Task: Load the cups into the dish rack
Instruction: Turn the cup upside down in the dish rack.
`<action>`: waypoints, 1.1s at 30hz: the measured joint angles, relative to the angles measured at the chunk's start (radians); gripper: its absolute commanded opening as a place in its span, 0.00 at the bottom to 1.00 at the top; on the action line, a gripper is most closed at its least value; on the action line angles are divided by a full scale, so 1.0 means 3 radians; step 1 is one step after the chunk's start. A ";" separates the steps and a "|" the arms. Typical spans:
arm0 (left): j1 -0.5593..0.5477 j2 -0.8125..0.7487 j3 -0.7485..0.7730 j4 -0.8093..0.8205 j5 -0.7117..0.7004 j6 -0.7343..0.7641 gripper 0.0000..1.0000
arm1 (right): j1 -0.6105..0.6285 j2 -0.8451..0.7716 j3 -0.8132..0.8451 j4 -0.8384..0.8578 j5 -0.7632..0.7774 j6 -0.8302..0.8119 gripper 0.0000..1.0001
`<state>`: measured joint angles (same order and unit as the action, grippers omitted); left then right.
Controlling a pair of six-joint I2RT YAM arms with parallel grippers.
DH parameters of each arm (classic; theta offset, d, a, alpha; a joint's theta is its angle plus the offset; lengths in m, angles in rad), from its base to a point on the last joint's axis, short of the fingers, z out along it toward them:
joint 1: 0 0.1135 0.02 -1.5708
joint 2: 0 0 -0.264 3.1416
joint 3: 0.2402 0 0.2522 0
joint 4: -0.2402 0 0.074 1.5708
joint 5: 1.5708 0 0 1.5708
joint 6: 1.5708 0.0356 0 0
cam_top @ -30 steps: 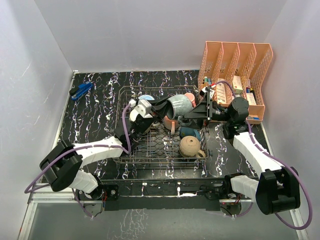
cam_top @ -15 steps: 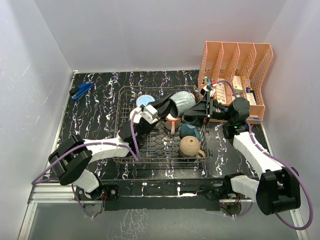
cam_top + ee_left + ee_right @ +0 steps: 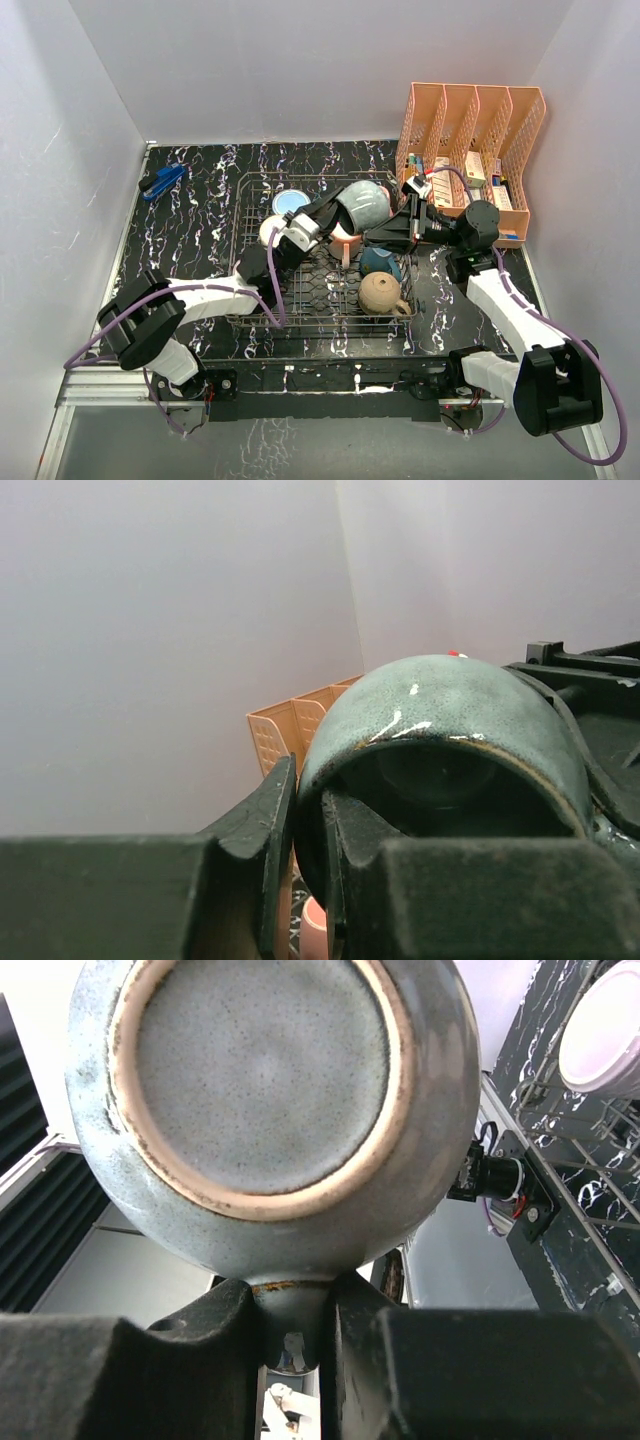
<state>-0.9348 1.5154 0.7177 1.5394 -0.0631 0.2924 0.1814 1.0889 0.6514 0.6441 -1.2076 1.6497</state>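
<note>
A grey-green mug (image 3: 362, 203) hangs tilted over the back of the dish rack (image 3: 250, 300), held from both sides. My left gripper (image 3: 335, 210) is shut on its rim; in the left wrist view the fingers (image 3: 262, 825) pinch the mug's wall (image 3: 440, 710). My right gripper (image 3: 382, 232) is shut on its handle, and the right wrist view shows the mug's base (image 3: 265, 1070) above the pinched handle (image 3: 292, 1325). In the rack lie a tan teapot (image 3: 380, 292), a teal cup (image 3: 380, 262), a peach cup (image 3: 345, 245), a cream cup (image 3: 270, 230) and a light blue cup (image 3: 290, 200).
An orange mesh file organizer (image 3: 470, 140) with small boxes stands at the back right, close behind the right arm. A blue object (image 3: 160, 182) lies at the back left on the black marbled mat. White walls close in the sides and the back.
My left gripper has carried the grey-green mug a little right and back. The right gripper, open a second ago, has shut on the mug's handle.
</note>
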 measured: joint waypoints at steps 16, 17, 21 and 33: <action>-0.0067 -0.0787 -0.0717 -0.0163 0.0150 -0.0584 0.65 | -0.0004 0.0064 -0.0247 0.0150 0.0064 -0.0037 0.08; -0.0070 -0.0900 -0.0759 -0.0253 0.0137 -0.0626 0.67 | -0.0004 0.0070 -0.0247 0.0161 0.0072 -0.0047 0.08; -0.0076 -0.1415 -0.0852 -0.0902 0.0039 -0.0827 0.82 | -0.0022 0.0085 -0.0247 0.0187 0.0089 -0.0179 0.08; 0.0413 -0.2183 0.0359 -0.4392 -0.0051 -0.1537 0.96 | 0.0037 0.0369 0.0303 -0.0941 -0.0177 -0.2248 0.08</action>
<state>-0.8108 0.8604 0.8253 0.2218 -0.0784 -0.1688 0.1925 1.1995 0.7422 0.3618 -1.2606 0.9752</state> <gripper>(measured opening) 0.933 0.212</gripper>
